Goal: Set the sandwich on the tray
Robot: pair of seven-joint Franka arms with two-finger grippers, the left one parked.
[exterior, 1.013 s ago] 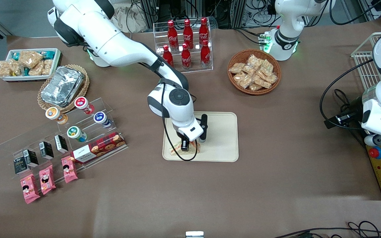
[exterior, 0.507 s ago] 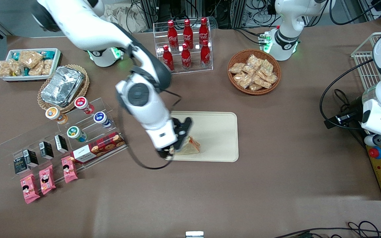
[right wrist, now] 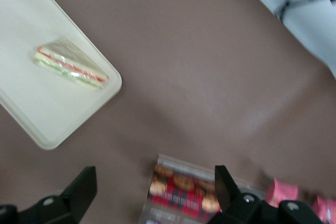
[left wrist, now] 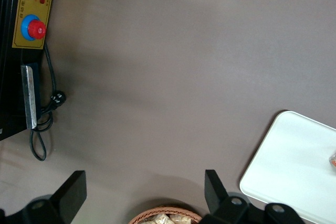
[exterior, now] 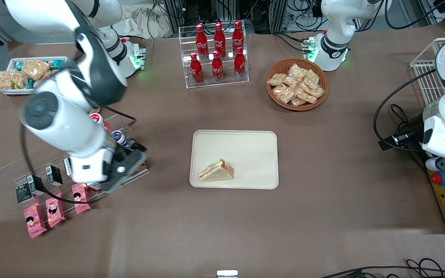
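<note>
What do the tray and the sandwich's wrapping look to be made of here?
The tray: probably matte cream plastic, going by its even colour, rounded corners and low moulded rim. The sandwich lying on it: clear glossy film, its layers showing through. The hand hangs open above the cookie box.

A brown covering (exterior: 323,216) spreads over the whole table; dark equipment racks and tangled cables (exterior: 284,15) crowd its farthest edge.

Tool (right wrist: 155,195) fingertips well inside frame; arm hides cookie box (exterior: 142,168) and part of rack (exterior: 10,170).
</note>
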